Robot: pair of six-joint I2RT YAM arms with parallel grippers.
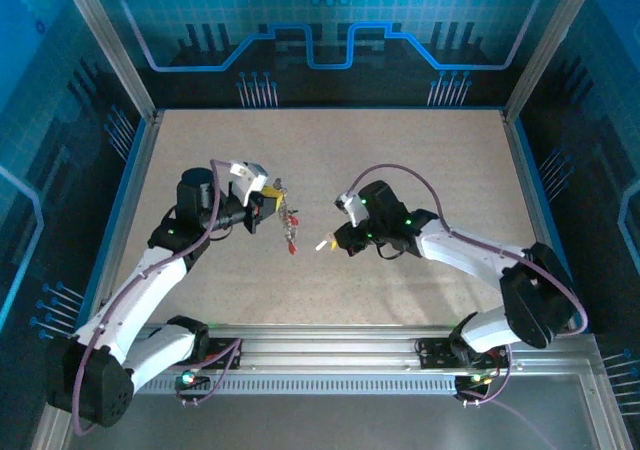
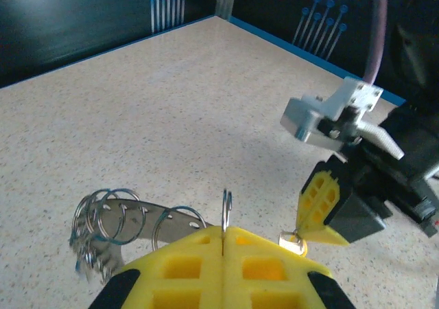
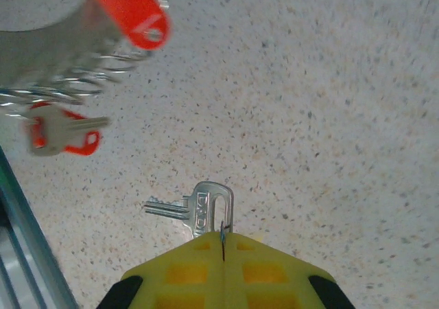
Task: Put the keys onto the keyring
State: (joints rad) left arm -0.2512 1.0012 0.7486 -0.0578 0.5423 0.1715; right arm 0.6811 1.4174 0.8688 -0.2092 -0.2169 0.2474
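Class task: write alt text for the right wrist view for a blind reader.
The right gripper, shut, pinches a plain silver key by its head over the speckled table. A blurred keyring with red-headed keys shows upper left.

Seemingly open table (image 1: 400, 160) around keyring (image 1: 288, 222)

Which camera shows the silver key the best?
The right wrist camera. The key is close and sharp there: you see its teeth and slotted head, pinched in the right claw. From the top it is a tiny pale speck. The left wrist camera catches a small bright glint at that claw's tip, probably the key.
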